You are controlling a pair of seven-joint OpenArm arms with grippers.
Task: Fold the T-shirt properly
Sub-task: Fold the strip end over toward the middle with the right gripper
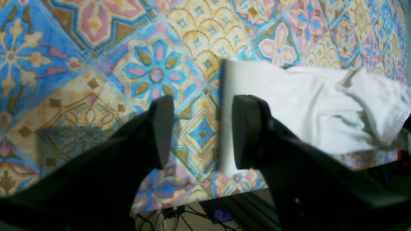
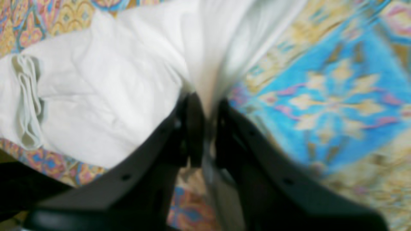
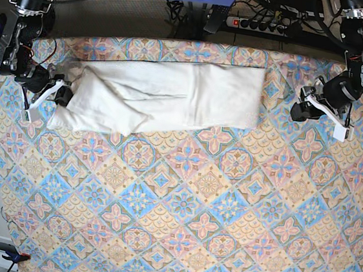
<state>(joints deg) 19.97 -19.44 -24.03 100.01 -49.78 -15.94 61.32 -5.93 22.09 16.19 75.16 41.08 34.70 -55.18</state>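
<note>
Now right claw (image 2: 208, 128) pinching bunched white cloth at one end of T-shirt (image 3: 166, 98), jaws nearly together on fabric. T-shirt lying as long narrow band, plain side up, across far part of patterned desk (image 3: 180, 207). Left claw (image 1: 200, 131) hanging apart and empty just off opposite straight edge, over bare desk. Judging next: left claw needing to be gripping that edge too, so cloth is lifting evenly; one-sided pulling risking dragging and wrinkling folded layers.
</note>
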